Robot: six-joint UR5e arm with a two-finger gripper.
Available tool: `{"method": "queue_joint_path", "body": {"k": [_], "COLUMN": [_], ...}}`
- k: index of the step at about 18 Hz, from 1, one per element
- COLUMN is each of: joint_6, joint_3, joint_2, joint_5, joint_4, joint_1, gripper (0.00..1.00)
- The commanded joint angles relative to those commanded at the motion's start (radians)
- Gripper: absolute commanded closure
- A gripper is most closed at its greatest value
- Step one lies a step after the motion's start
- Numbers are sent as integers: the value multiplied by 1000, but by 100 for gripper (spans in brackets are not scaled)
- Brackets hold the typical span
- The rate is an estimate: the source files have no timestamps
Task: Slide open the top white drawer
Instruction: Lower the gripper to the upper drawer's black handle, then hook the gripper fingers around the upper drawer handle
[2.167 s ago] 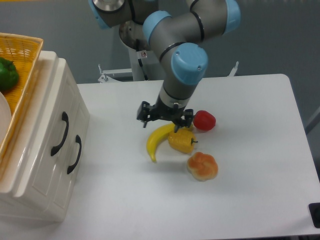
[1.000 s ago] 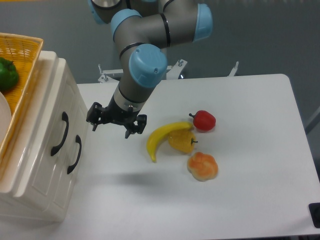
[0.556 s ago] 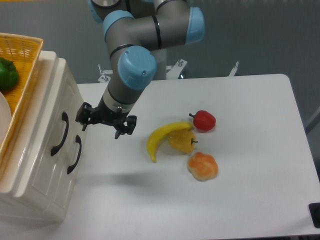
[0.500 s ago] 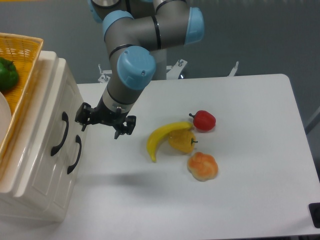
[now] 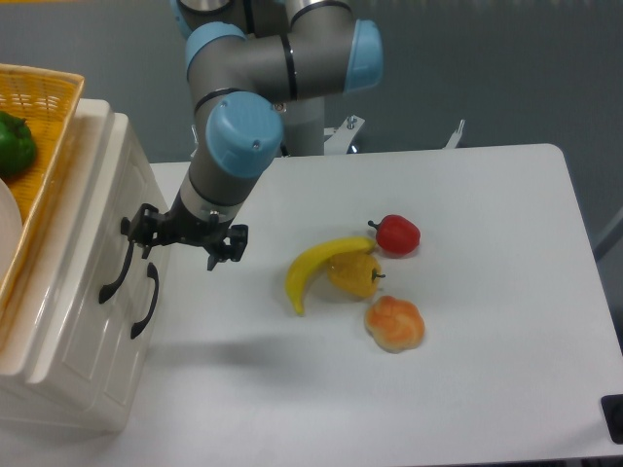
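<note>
Sideways, top white drawer (image 5: pixel 92 243) front toward table (image 5: pixel 467 389).

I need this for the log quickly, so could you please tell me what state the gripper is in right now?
Gripper: open, holding nothing, fingers spread just in front of the top glossy cream-white plastic drawer and its curved black handle.
</note>
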Motion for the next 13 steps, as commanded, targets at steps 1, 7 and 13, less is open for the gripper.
{"method": "queue_joint_path", "body": {"k": [1,7,13], "joint_6": [0,0,0], "joint_3": [0,2,5], "joint_2": [0,0,-9], "joint_5": [-14,-25,-25], "joint_4": [0,0,2], "joint_1": [0,-2,-17], "gripper": [0,0,0]}}
